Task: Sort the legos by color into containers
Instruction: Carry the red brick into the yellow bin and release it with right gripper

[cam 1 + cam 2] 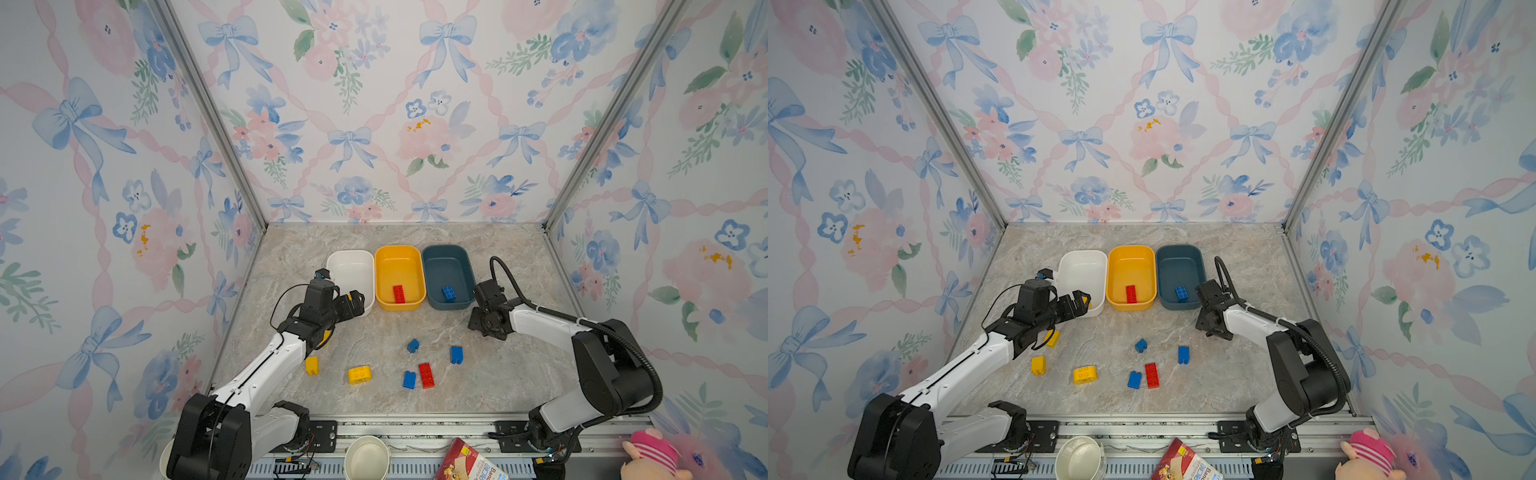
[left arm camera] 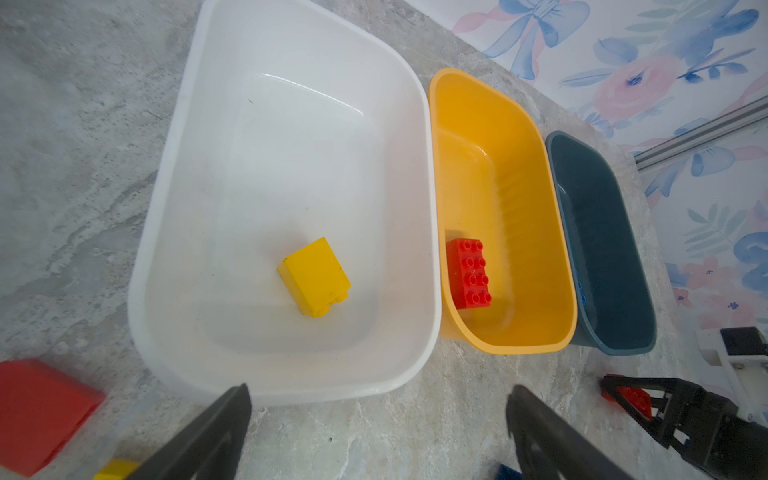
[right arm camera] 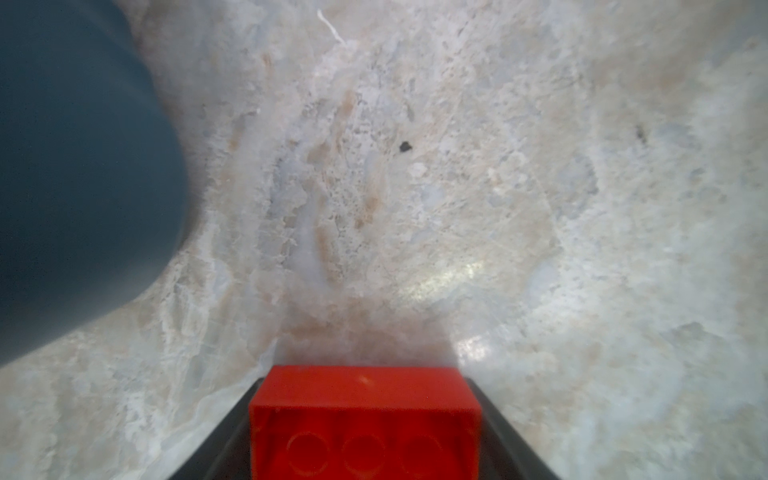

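right gripper [image 2: 617, 391] closed on a red brick [image 3: 365, 415] beside the teal tub [image 1: 446, 266]; the yellow-orange tub [image 1: 399, 266] lies just beyond it, leftward. left gripper [image 2: 380, 392] open, empty, by the white tub [image 1: 351, 253].

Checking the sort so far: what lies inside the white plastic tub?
One yellow studded brick, lying on its side on the floor of the white plastic tub. In both top views the left gripper mostly hides it.

Pastel floral-and-bow wallpapered walls [image 1: 374, 83], grey metal corner posts [image 1: 212, 112], beige marble-patterned tabletop [image 1: 498, 374], slotted metal rail [image 1: 415, 422] along front edge
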You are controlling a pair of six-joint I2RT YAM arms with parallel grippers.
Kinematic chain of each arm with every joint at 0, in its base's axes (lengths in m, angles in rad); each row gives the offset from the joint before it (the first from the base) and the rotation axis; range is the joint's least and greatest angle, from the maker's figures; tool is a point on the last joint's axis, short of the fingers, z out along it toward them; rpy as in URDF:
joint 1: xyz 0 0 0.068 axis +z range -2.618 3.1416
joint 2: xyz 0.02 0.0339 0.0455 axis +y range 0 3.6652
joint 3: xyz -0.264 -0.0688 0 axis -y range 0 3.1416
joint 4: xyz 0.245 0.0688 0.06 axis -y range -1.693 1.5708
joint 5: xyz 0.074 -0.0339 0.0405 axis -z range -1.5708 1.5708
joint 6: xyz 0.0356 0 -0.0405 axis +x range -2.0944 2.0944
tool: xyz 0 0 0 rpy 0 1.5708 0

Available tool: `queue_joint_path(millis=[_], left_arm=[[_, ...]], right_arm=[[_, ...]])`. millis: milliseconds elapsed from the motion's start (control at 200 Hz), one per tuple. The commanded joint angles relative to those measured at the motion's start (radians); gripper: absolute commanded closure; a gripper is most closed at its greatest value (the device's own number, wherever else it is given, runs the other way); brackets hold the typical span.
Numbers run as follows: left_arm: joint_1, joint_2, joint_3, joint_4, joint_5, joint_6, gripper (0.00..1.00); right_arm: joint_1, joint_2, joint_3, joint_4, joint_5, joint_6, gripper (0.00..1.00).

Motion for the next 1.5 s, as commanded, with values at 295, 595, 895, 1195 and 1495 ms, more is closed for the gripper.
queue_joint_path(millis=[295,595,895,1195,1495], left_arm=[[0.005,-0.002,-0.003,0.008,0.007,0.000,0.02],[0.006,-0.006,-0.009,0.012,0.009,0.000,0.02],[0.006,-0.022,-0.025,0.016,0.012,-0.003,0.02],[0.007,-0.054,-0.048,0.014,0.018,-0.020,0.02],[0.006,-0.081,-0.070,0.016,0.025,-0.038,0.02]], right_arm=[[0.059,-0.122,0.025,-0.127,0.052,0.011,0.39],[0.183,-0.192,0.125,-0.235,0.094,0.036,0.40],[0.291,-0.081,0.337,-0.242,0.090,-0.044,0.40],[0.358,0.252,0.677,-0.201,0.022,-0.200,0.41],[0.354,0.609,1.046,-0.224,-0.055,-0.269,0.41]])
